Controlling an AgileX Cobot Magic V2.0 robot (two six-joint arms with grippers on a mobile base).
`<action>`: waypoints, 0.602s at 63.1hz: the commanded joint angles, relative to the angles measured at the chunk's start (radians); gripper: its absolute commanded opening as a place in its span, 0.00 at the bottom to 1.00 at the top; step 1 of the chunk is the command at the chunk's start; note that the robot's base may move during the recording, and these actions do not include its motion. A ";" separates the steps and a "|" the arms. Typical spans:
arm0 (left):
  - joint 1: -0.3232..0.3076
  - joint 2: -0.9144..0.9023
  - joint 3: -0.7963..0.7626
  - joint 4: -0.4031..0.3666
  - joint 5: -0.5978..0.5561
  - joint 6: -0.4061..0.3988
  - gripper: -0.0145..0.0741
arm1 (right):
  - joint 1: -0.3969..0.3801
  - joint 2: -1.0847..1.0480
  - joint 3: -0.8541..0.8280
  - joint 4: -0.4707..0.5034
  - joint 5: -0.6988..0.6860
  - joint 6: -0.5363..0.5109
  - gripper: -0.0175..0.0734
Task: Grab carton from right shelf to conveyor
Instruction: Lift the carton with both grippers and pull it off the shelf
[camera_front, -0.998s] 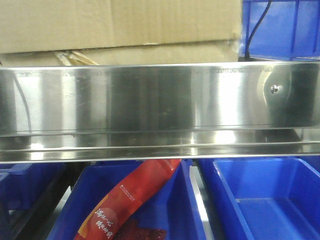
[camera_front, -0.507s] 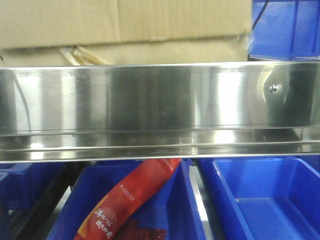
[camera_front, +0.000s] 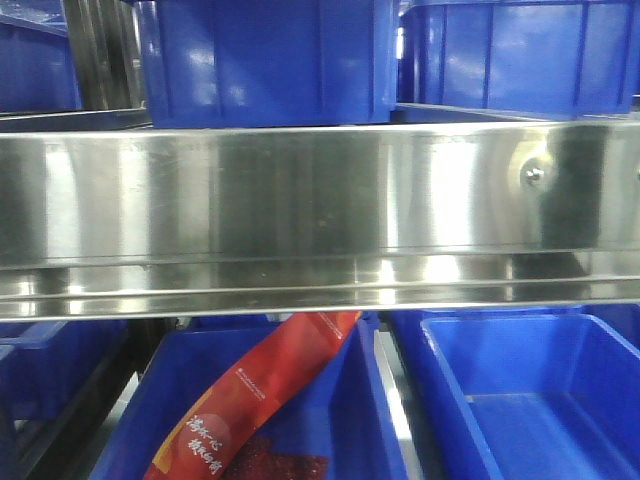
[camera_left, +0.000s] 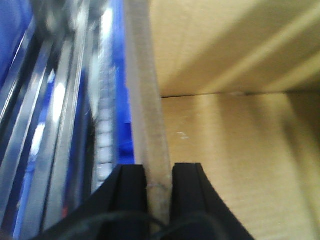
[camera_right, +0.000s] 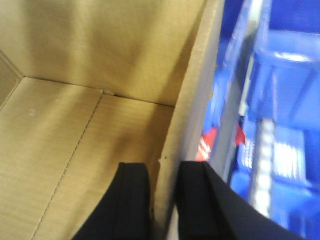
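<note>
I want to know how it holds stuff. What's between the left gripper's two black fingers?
A thin wall of the carton sits between the fingers of the left gripper, pinched on both sides. The left wrist view shows it.

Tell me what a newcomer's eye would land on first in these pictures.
In the front view, the shiny steel shelf spans the whole width, with blue bins above and below it and a red packet lying in the lower left bin. In the wrist views, the left hand and right hand each pinch an upright wall of the open brown carton.
</note>
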 joint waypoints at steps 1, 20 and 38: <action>-0.032 -0.068 0.079 0.013 -0.021 0.001 0.15 | -0.005 -0.076 0.069 -0.007 -0.023 -0.010 0.12; -0.136 -0.155 0.210 0.018 -0.021 -0.044 0.15 | -0.005 -0.262 0.374 -0.079 -0.023 -0.010 0.12; -0.147 -0.138 0.250 0.026 -0.021 -0.055 0.15 | -0.005 -0.295 0.467 -0.089 -0.023 -0.010 0.12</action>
